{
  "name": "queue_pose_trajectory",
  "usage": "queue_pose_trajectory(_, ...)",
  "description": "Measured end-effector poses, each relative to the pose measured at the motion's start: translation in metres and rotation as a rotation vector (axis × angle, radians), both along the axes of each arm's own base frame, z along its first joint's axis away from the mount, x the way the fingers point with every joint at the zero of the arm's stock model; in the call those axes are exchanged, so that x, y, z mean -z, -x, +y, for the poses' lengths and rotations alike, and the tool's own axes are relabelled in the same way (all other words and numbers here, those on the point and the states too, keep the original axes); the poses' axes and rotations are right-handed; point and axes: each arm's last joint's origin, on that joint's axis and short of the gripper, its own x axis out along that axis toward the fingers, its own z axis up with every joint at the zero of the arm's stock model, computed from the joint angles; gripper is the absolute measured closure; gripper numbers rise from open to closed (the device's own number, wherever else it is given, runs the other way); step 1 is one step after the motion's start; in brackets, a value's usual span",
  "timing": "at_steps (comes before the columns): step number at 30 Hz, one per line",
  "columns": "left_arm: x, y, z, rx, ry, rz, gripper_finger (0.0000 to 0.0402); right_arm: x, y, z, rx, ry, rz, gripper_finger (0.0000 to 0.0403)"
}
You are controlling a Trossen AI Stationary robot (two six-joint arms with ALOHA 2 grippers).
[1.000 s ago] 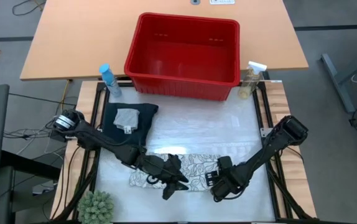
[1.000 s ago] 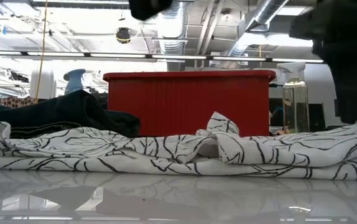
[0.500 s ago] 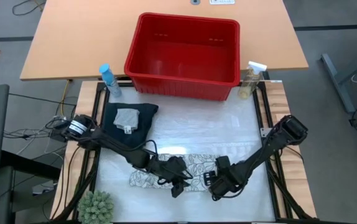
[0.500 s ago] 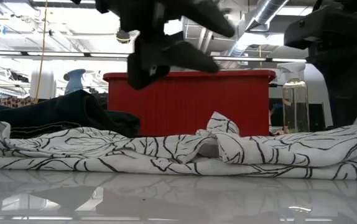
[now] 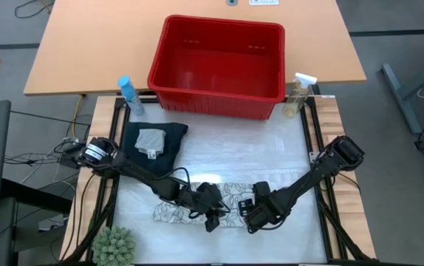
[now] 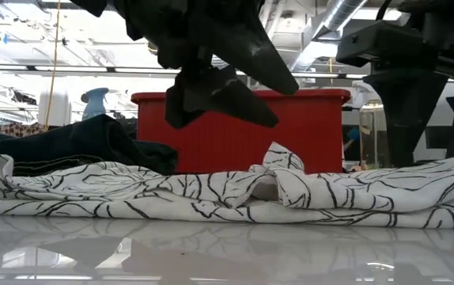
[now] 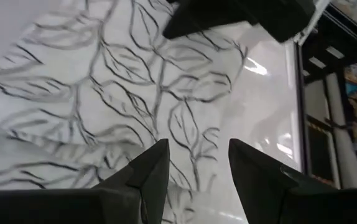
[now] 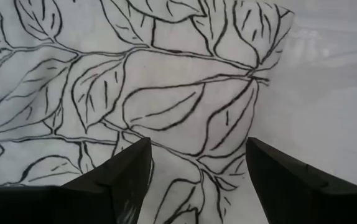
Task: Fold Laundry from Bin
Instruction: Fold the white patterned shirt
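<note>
A white leaf-print cloth [image 5: 169, 213] lies bunched in a long strip on the table's near part; its creased ridge [image 6: 282, 170] stands up in the low view. My left gripper [image 5: 213, 219] hangs open just above the strip's middle, slanting down, fingers either side of bare cloth [image 7: 104, 81]. My right gripper [image 5: 250, 214] stands open over the strip's right end [image 8: 166, 93], pointing steeply down. Dark trousers [image 5: 171, 140] lie folded at the back left with a small grey cloth [image 5: 151, 140] on top. The red bin [image 5: 219, 100] stands at the far edge.
A blue spray bottle [image 5: 127, 92] stands left of the bin and a clear one [image 5: 298, 92] right of it. A green plant [image 5: 114, 246] sits at the near left corner. Bare glossy table lies between the strip and the bin.
My left gripper has come down toward the leaf-print cloth and tipped its fingers downward, staying open. The cloth has kept its shape and place.
</note>
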Motion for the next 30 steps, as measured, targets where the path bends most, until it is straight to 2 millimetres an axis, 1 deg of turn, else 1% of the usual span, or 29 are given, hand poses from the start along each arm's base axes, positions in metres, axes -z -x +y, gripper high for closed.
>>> queue_pose_trajectory(5, 0.000, -0.002, 0.008, -0.046, -0.051, -0.009, 0.0246, 0.000, 0.000, 0.000, -0.006, 0.003, 0.004, 0.0117)
queue_pose_trajectory(13, 0.001, -0.008, 0.028, -0.090, -0.114, -0.002, 0.0246, 0.000, -0.001, 0.000, -0.010, -0.001, -0.004, 0.0117)
queue_pose_trajectory(18, 0.004, -0.006, 0.031, -0.096, -0.171, 0.029, 0.0251, 0.000, 0.002, 0.006, -0.023, 0.022, -0.034, 0.0117)
queue_pose_trajectory(20, 0.004, -0.006, 0.031, -0.089, -0.188, 0.026, 0.0265, 0.000, 0.004, 0.008, -0.031, 0.023, -0.034, 0.0117)
queue_pose_trajectory(22, 0.004, -0.006, 0.031, -0.076, -0.203, 0.018, 0.0289, 0.000, 0.004, 0.009, -0.033, 0.024, -0.031, 0.0117)
queue_pose_trajectory(28, 0.002, -0.007, 0.028, -0.039, -0.231, -0.008, 0.0388, 0.000, 0.004, 0.008, -0.052, 0.028, -0.028, 0.0117)
queue_pose_trajectory(30, -0.001, -0.009, 0.027, -0.034, -0.226, -0.036, 0.0395, 0.000, 0.004, 0.008, -0.046, 0.026, -0.030, 0.0117)
